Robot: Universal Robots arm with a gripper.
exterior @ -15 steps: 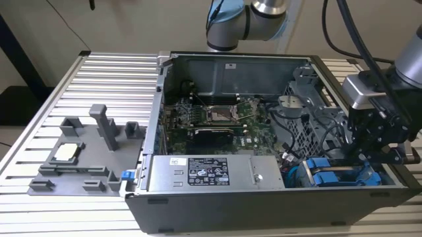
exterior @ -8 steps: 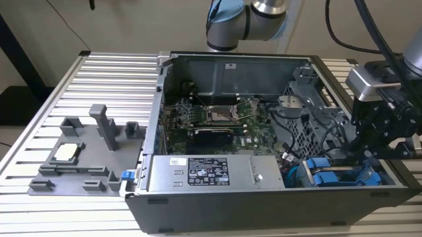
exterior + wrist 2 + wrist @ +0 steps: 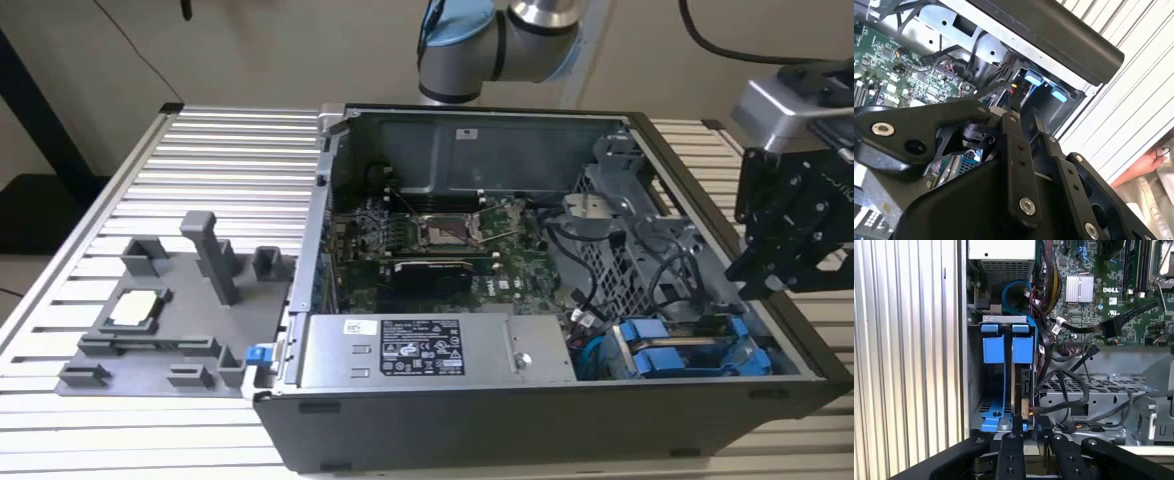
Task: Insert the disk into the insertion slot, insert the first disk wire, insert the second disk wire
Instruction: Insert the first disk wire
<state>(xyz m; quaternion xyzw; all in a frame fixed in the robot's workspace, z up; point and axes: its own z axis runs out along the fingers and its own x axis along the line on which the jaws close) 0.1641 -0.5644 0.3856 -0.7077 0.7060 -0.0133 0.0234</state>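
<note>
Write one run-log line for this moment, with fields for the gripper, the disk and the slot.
gripper: close above insertion slot | disk: appears seated in slot | black cables: lie beside slot

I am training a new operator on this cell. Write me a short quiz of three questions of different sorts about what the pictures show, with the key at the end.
1. True or false: in the exterior view, the gripper is at the side of the computer case on the exterior view's right.
2. Which colour are the rails of the insertion slot? A red; B blue; C yellow.
3. Fill the gap: the grey fixture plate lies on the table, on the exterior view's ____ of the case.
Key: 1 true; 2 B; 3 left.
</note>
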